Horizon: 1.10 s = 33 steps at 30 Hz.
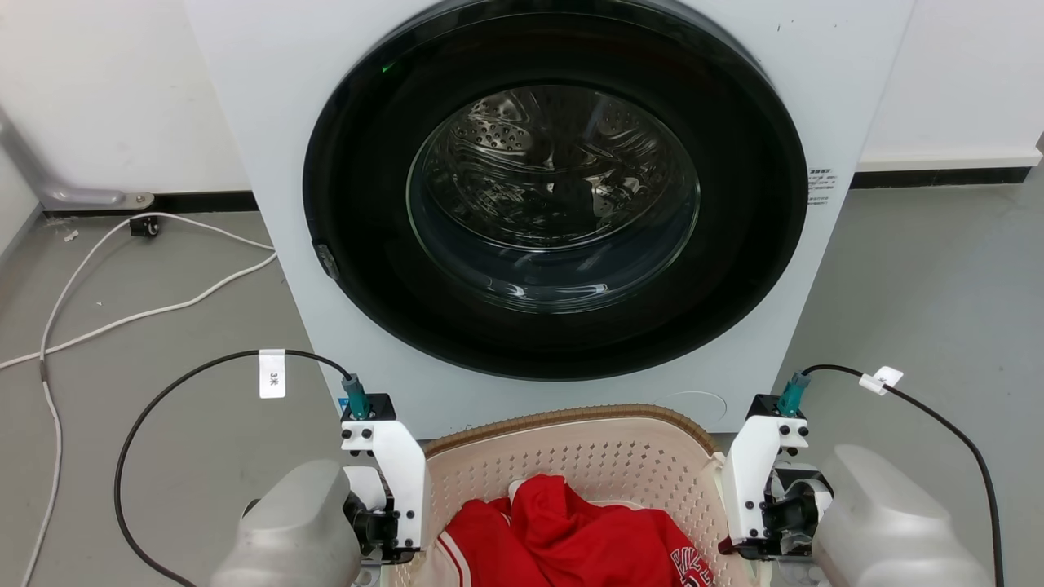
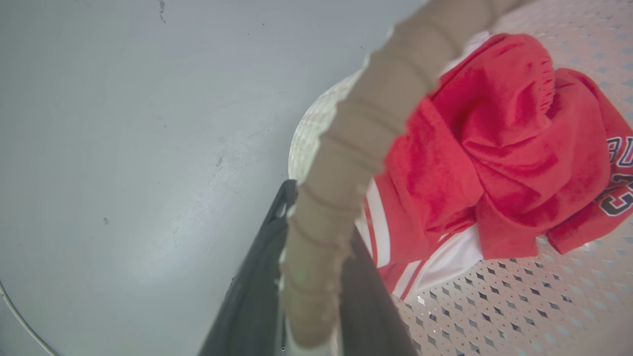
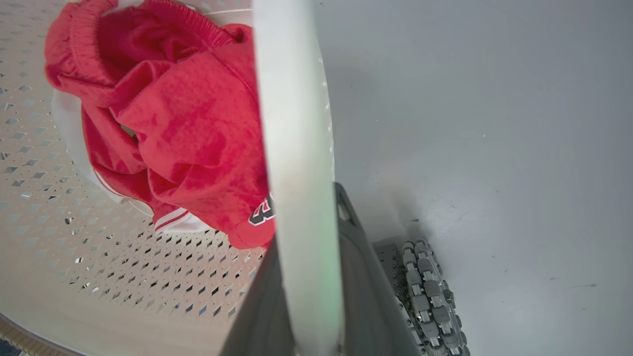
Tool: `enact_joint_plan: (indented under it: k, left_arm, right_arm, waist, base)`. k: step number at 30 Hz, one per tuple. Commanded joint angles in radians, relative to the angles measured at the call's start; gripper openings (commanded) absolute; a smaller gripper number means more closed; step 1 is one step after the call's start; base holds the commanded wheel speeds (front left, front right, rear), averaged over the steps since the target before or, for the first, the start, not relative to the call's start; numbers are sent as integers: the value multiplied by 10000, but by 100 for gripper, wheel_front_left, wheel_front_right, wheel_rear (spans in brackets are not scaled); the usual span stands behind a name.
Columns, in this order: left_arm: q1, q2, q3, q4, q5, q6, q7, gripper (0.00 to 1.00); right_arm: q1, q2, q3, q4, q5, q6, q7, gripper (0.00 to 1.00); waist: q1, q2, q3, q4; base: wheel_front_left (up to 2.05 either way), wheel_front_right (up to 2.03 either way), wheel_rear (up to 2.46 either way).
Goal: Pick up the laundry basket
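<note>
The cream perforated laundry basket point(image 1: 571, 417) stands on the floor in front of the washer, with red clothes point(image 1: 563, 530) inside. In the left wrist view my left gripper point(image 2: 321, 217) straddles the brown woven-look rim point(image 2: 356, 133), its dark fingers point(image 2: 257, 296) pressed on both sides. In the right wrist view my right gripper point(image 3: 304, 222) is clamped on the basket's white side handle point(image 3: 292, 123). The head view shows both white wrist brackets point(image 1: 395, 481) point(image 1: 754, 481) at the basket's left and right sides, fingers pointing down and hidden.
The white washer point(image 1: 269, 122) rises right behind the basket, its round glass door point(image 1: 555, 196) shut. A white cable point(image 1: 122, 314) lies on the grey floor at left. A roller wheel point(image 3: 430, 296) of my base sits near the right gripper.
</note>
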Motion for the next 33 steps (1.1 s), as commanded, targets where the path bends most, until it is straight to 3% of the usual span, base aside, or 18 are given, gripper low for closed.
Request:
enact_joint_plan:
  k: [1, 33]
  left_arm:
    - [-103, -356, -20, -174, -180, -160, -12, 0]
    - [-106, -326, -371, -160, -530, -161, -76, 0]
  right_arm:
    - [17, 255, -57, -94, 94, 32, -78, 0]
    - [-25, 259, 55, -95, 287, 33, -106, 0]
  waist:
    - [0, -1, -5, 3]
    - [0, -1, -19, -11]
  base:
    - [0, 0, 0]
    - [0, 0, 0]
